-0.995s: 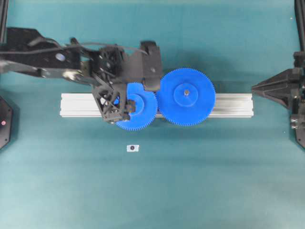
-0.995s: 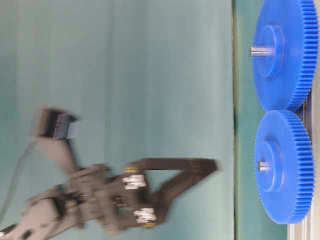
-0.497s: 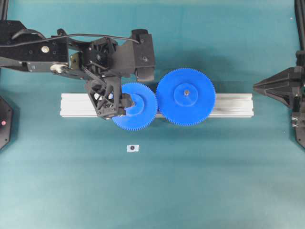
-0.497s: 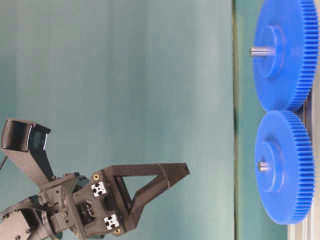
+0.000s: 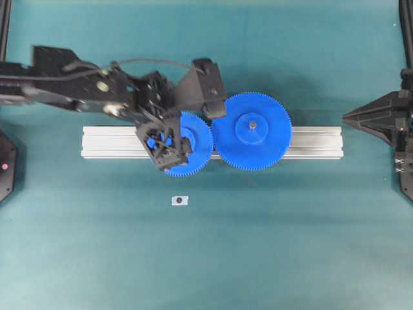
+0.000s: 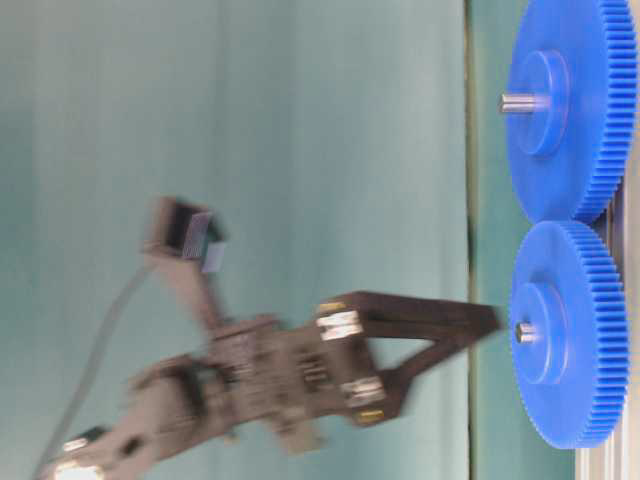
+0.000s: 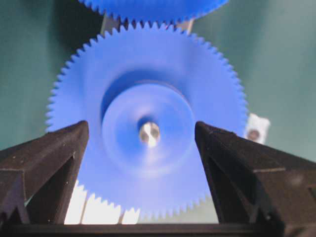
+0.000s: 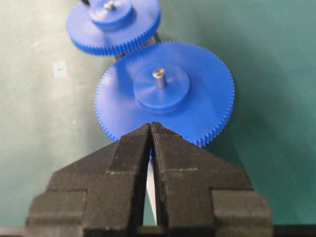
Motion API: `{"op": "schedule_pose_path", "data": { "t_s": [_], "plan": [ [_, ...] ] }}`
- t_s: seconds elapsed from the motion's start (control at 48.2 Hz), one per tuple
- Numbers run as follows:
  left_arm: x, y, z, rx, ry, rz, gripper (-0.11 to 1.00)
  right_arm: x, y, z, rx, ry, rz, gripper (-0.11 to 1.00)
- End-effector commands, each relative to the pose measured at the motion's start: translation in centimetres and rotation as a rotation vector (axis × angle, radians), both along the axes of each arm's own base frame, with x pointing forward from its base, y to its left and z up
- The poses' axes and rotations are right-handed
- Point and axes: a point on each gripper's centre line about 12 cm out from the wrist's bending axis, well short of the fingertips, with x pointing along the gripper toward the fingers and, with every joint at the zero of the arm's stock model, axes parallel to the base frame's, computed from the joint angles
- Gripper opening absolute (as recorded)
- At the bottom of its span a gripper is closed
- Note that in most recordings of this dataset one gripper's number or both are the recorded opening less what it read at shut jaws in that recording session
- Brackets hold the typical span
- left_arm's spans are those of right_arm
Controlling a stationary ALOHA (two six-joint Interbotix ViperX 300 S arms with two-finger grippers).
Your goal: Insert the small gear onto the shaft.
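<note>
The small gear point(image 5: 197, 139) lies flat on the aluminium rail point(image 5: 110, 142), meshed with the larger gear. A thin grey shaft point(image 6: 519, 332) pokes out of its hub hole and also shows in the left wrist view point(image 7: 149, 134). My left gripper point(image 5: 173, 147) is open and hovers just above the small gear. Its fingers point(image 7: 59, 153) stand either side of the hub and touch nothing. In the blurred table-level view a fingertip point(image 6: 488, 318) is just short of the hub. My right gripper point(image 8: 150, 126) is shut and empty, far right point(image 5: 345, 118).
The larger blue gear point(image 5: 251, 131) sits on the rail with its own grey pin point(image 8: 158, 76). A tiny white tab with a dark dot point(image 5: 180, 201) lies on the green cloth in front of the rail, also in the left wrist view point(image 7: 254, 129).
The left gripper was higher up half a second ago. It has since dropped close over the small gear's hub. The gears and right arm are still.
</note>
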Motion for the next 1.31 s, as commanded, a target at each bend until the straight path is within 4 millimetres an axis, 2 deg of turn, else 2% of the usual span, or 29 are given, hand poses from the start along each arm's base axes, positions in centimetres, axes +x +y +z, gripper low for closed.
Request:
{"op": "schedule_pose_path", "data": {
  "t_s": [0.0, 0.124, 0.311, 0.435, 0.56, 0.663, 0.808, 0.953, 1.119, 1.285],
  "plan": [
    [0.7, 0.1, -0.4, -0.004, -0.019, 0.014, 0.85, 0.2, -0.1, 0.3, 0.007, -0.009, -0.005, 0.11],
    [1.2, 0.2, -1.6, -0.011, -0.009, 0.025, 0.85, 0.1, -0.1, 0.4, 0.007, -0.009, -0.005, 0.11],
    [1.0, 0.3, 0.7, -0.005, -0.047, 0.024, 0.85, 0.1, -0.1, 0.4, 0.006, -0.012, -0.007, 0.11],
    [0.3, 0.2, 3.7, 0.0, -0.093, 0.025, 0.85, 0.0, -0.1, 0.4, 0.006, -0.014, -0.007, 0.11],
    [-0.8, 0.0, 8.6, 0.011, -0.209, 0.025, 0.85, 0.1, -0.1, 0.4, 0.006, -0.012, -0.007, 0.11],
    [-2.2, -0.1, 11.8, 0.02, -0.288, 0.023, 0.85, 0.0, -0.1, 0.4, 0.006, -0.012, -0.007, 0.11],
    [-4.8, -0.5, 14.6, 0.029, -0.361, 0.02, 0.85, 0.0, -0.1, 0.4, 0.006, -0.012, -0.007, 0.11],
    [-7.5, -0.8, 15.4, 0.047, -0.39, 0.001, 0.85, -0.1, 0.0, 0.4, 0.004, -0.019, -0.006, 0.11],
    [-10.4, -1.3, 15.2, 0.096, -0.422, -0.06, 0.85, -0.4, 0.0, 0.0, 0.007, -0.018, -0.007, 0.11],
    [-11.7, -1.8, 14.8, 0.136, -0.493, -0.109, 0.85, -0.4, 0.0, 0.1, 0.024, -0.026, -0.014, 0.11]
  ]
}}
